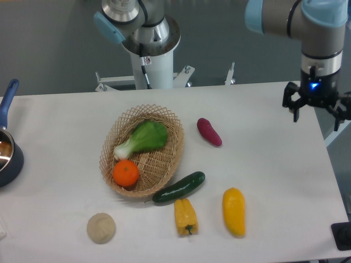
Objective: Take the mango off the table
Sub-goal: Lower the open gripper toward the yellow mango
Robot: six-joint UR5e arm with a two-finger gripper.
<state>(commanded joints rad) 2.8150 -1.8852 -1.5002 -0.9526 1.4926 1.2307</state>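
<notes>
We found the gripper at the upper right of the frame, its dark fingers splayed apart and closed on nothing, touching no object. It hung from the arm's wrist (a blue light glowed on it), pointing down at a tilt above the far right edge of the table. The mango lay flat on the table at the lower right, well apart from the gripper. Just left of it we saw the yellow bell pepper, with the cucumber above that, touching the wicker basket. The basket held an orange and a leafy green.
</notes>
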